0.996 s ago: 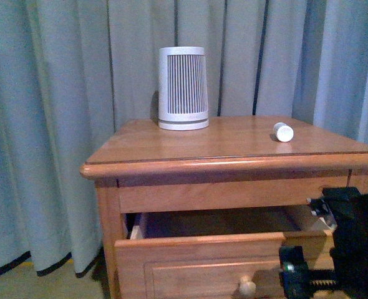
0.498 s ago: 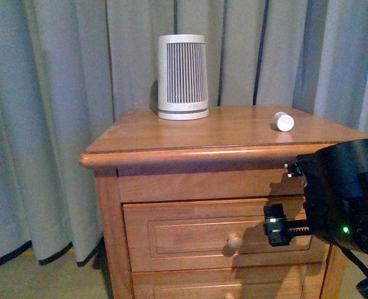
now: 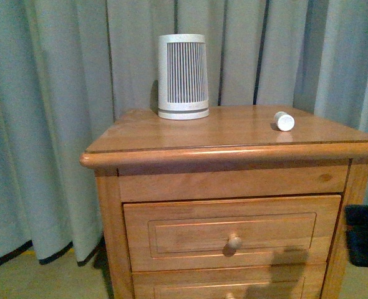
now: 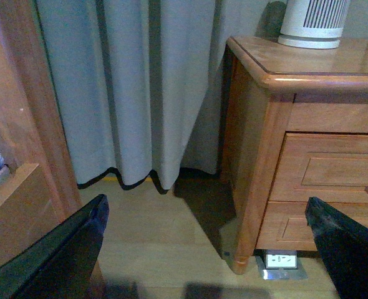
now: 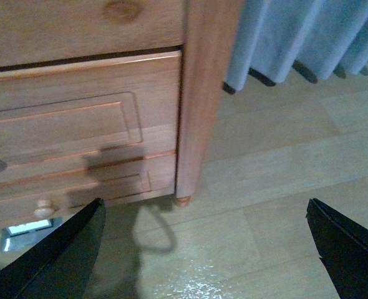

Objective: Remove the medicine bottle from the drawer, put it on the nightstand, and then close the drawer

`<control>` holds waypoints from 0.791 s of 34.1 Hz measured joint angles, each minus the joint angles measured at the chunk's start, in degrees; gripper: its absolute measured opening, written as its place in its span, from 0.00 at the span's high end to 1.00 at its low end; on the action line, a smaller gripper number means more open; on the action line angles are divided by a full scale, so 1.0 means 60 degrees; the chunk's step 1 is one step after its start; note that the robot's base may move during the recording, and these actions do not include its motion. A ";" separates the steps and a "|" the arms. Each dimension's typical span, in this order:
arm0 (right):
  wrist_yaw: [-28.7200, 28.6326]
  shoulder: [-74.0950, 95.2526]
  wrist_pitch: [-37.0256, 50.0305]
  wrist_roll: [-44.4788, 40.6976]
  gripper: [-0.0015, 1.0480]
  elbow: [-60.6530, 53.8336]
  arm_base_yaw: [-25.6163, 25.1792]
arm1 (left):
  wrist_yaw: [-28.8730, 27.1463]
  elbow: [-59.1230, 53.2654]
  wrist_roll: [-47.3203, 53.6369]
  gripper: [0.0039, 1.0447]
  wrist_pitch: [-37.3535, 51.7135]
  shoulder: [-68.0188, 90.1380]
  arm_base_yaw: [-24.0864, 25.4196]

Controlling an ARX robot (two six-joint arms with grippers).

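Observation:
The medicine bottle (image 3: 284,121), small and white, lies on its side on the right part of the nightstand (image 3: 227,151) top. The upper drawer (image 3: 232,232) is shut flush, its round knob (image 3: 234,241) facing me. My left gripper (image 4: 209,249) is open over the floor to the left of the nightstand (image 4: 259,124), with nothing between its fingers (image 4: 65,255). My right gripper (image 5: 203,249) is open above the floor beside the nightstand's right leg (image 5: 199,93), and it is empty too. The upper drawer (image 5: 78,118) shows shut in the right wrist view as well.
A white ribbed device (image 3: 183,76) stands at the back of the nightstand top. Grey curtains (image 3: 53,124) hang behind. A wooden bed frame (image 4: 15,124) is at the left. A metal floor socket (image 4: 280,261) sits under the nightstand. A dark arm part (image 3: 365,240) shows at the right edge.
The drawer, open a second ago, is now shut. My right arm has drawn back from the drawer front to the right edge of the front view.

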 joint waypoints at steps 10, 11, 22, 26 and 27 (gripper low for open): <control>0.0219 -0.6991 -0.2291 -0.0747 0.07 -0.2892 -0.0495 | 0.0000 0.0000 0.0000 0.06 0.0000 0.0000 0.0000; 0.0313 -0.8076 -0.2860 -0.0783 0.07 -0.3064 -0.0408 | 0.0000 0.0000 0.0000 0.06 0.0000 0.0000 0.0000; 0.0721 -1.3362 -0.5850 -0.0590 0.07 -0.3978 0.0353 | 0.0000 0.0000 0.0000 0.06 0.0000 0.0000 0.0000; 0.0321 -1.3577 -0.5967 -0.0277 0.07 -0.4211 0.0127 | 0.0000 0.0000 0.0000 0.06 0.0000 0.0000 0.0000; 0.0106 -1.3624 -0.5909 -0.0277 0.07 -0.4251 0.0044 | 0.0000 0.0000 0.0000 0.06 0.0000 0.0000 0.0000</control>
